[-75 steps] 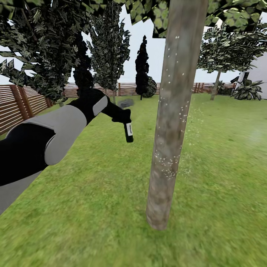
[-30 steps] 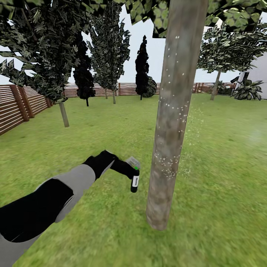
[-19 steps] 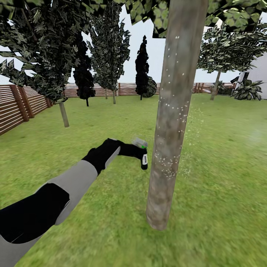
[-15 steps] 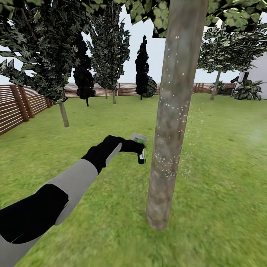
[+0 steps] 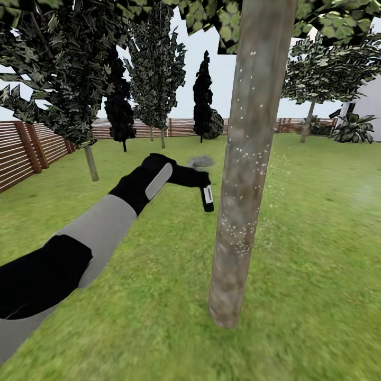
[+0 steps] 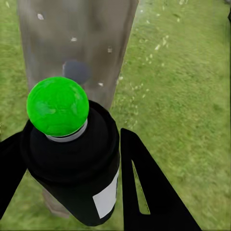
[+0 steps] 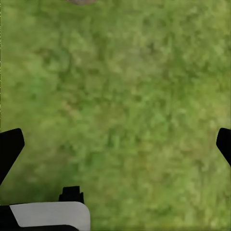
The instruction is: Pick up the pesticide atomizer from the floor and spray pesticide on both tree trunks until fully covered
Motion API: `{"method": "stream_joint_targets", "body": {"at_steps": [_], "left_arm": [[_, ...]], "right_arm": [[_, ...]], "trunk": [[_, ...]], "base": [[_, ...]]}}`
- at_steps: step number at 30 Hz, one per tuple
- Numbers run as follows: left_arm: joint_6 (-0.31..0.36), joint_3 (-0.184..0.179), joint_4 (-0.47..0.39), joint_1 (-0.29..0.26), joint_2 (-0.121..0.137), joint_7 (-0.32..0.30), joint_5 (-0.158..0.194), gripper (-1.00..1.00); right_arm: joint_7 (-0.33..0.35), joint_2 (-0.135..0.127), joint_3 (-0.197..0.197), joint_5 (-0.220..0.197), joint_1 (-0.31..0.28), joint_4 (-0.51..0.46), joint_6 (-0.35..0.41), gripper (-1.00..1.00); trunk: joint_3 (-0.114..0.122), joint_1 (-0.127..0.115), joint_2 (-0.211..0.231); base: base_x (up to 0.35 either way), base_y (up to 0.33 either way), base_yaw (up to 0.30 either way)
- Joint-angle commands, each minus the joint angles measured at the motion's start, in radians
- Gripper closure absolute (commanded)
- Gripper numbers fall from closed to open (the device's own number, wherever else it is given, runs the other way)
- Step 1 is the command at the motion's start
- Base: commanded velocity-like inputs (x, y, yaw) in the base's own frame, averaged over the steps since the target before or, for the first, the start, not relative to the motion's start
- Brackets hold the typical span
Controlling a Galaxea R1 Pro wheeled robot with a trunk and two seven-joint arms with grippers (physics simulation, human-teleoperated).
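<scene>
The near tree trunk (image 5: 244,159) rises mottled grey-brown through the middle of the head view, dotted with white pesticide (image 5: 236,233) specks. My left gripper (image 5: 201,181) is shut on the pesticide atomizer (image 5: 208,198), held just left of the trunk at mid height, its grey head blurred above. In the left wrist view the atomizer (image 6: 79,163) shows a green dot and black body between the fingers (image 6: 149,187), facing the trunk (image 6: 77,38). A second tree (image 5: 308,120) stands far right. My right gripper (image 7: 115,144) is open over grass.
A brown slat fence (image 5: 21,148) runs along the left and back. Dark cypress columns (image 5: 202,95) and a thin-trunked leafy tree (image 5: 91,163) stand behind my arm. A leafy bush (image 5: 352,129) and a white wall (image 5: 370,106) sit far right. Lawn (image 5: 317,264) surrounds the trunk.
My left arm has swung the atomizer up from low beside the trunk to mid height, still close to the bark. The camera and trunk have not shifted.
</scene>
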Motion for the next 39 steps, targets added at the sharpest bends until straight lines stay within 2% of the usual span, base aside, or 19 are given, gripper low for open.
{"method": "stream_joint_targets", "body": {"at_steps": [1, 4, 6, 9, 12, 14, 15, 19, 23, 26, 27, 31, 33, 34, 35, 36, 37, 38, 39], "left_arm": [[0.004, 0.021, 0.000, -0.020, 0.000, 0.000, 0.001, 1.00], [0.054, 0.054, -0.002, -0.090, 0.000, -0.001, 0.006, 1.00], [0.060, 0.063, 0.017, -0.104, 0.000, -0.002, 0.023, 1.00], [0.011, 0.069, 0.181, -0.108, 0.000, -0.006, 0.027, 1.00], [-0.034, 0.069, 0.282, -0.108, 0.000, -0.011, 0.027, 1.00], [-0.052, 0.067, 0.307, -0.108, 0.000, -0.020, 0.027, 1.00], [-0.057, 0.064, 0.282, -0.108, 0.000, -0.037, 0.027, 1.00], [-0.010, 0.064, 0.040, -0.108, 0.000, -0.054, 0.029, 1.00], [0.034, 0.068, -0.066, -0.108, 0.000, -0.055, 0.033, 1.00], [0.053, 0.069, -0.097, -0.108, 0.000, -0.076, 0.036, 1.00], [0.082, 0.070, -0.109, -0.108, 0.000, -0.126, 0.036, 1.00], [0.108, 0.068, -0.125, -0.108, 0.000, -0.218, 0.034, 1.00], [0.108, 0.065, -0.094, -0.108, 0.000, -0.230, 0.033, 1.00], [0.106, 0.059, -0.044, -0.108, 0.000, -0.232, 0.032, 1.00], [0.103, 0.038, 0.015, -0.108, 0.000, -0.234, 0.031, 1.00], [0.101, -0.008, 0.060, -0.108, 0.000, -0.235, 0.031, 1.00], [0.099, -0.074, 0.088, -0.108, 0.000, -0.235, 0.031, 1.00], [0.098, -0.164, 0.105, -0.108, 0.000, -0.235, 0.031, 1.00], [0.098, -0.201, 0.112, -0.107, 0.000, -0.234, 0.031, 1.00]], "right_arm": [[0.000, 0.000, 0.000, 0.000, 0.000, 0.000, 0.000, -1.00], [0.000, 0.000, 0.000, 0.000, 0.000, 0.000, 0.000, -1.00], [0.000, -0.001, 0.000, 0.000, 0.000, 0.000, 0.000, -1.00], [0.000, -0.001, 0.000, 0.000, 0.000, 0.000, 0.000, -1.00], [0.000, -0.001, 0.000, 0.000, 0.000, 0.001, 0.000, -1.00], [0.000, -0.001, 0.000, 0.000, 0.000, 0.000, 0.000, -1.00], [0.000, -0.001, 0.000, 0.000, 0.000, 0.000, 0.000, -1.00], [0.000, -0.001, 0.000, 0.000, 0.000, 0.000, 0.000, -1.00], [0.000, -0.001, 0.000, 0.000, 0.000, 0.000, 0.000, -1.00], [0.000, -0.001, 0.000, 0.000, 0.000, 0.000, 0.000, -1.00], [0.000, -0.001, 0.000, 0.000, 0.000, 0.000, 0.000, -1.00], [0.000, -0.001, 0.000, 0.000, 0.000, 0.000, 0.000, -1.00], [0.000, -0.001, 0.000, 0.000, 0.000, 0.000, 0.000, -1.00], [0.000, -0.001, 0.000, 0.000, 0.000, 0.000, 0.000, -1.00], [0.000, -0.001, 0.000, 0.000, 0.000, 0.000, 0.000, -1.00], [0.000, -0.001, 0.000, 0.000, 0.000, 0.000, 0.000, -1.00], [0.000, -0.001, 0.000, 0.000, 0.000, 0.000, 0.000, -1.00], [0.000, -0.001, 0.000, 0.000, 0.000, 0.000, 0.000, -1.00], [0.000, -0.001, 0.000, 0.000, 0.000, 0.000, 0.000, -1.00]], "trunk": [[0.000, 0.000, 0.000], [0.000, 0.000, 0.000], [0.000, 0.000, 0.000], [0.000, 0.000, 0.000], [0.000, 0.000, 0.000], [0.000, 0.000, 0.000], [0.000, 0.000, 0.000], [0.000, 0.000, 0.000], [0.000, 0.000, 0.000], [0.000, 0.000, 0.000], [0.000, 0.000, 0.000], [0.000, 0.000, 0.000], [0.000, 0.000, 0.000], [0.000, 0.000, 0.000], [0.000, 0.000, 0.000], [0.000, 0.000, 0.000], [0.000, 0.000, 0.000], [0.000, 0.000, 0.000], [0.000, 0.000, 0.000]], "base": [[0.000, 0.000, 0.000], [0.000, 0.000, 0.000], [0.000, 0.000, 0.000], [0.000, 0.000, 0.000], [0.000, 0.000, 0.000], [0.000, 0.000, 0.000], [0.000, 0.000, 0.000], [0.000, 0.000, 0.000], [0.000, 0.000, 0.000], [0.000, 0.000, 0.000], [0.000, 0.000, 0.000], [0.000, 0.000, 0.000], [0.000, 0.000, 0.000], [0.000, 0.000, 0.000], [0.000, 0.000, 0.000], [0.000, 0.000, 0.000], [0.000, 0.000, 0.000], [0.000, 0.000, 0.000], [0.000, 0.000, 0.000]]}}
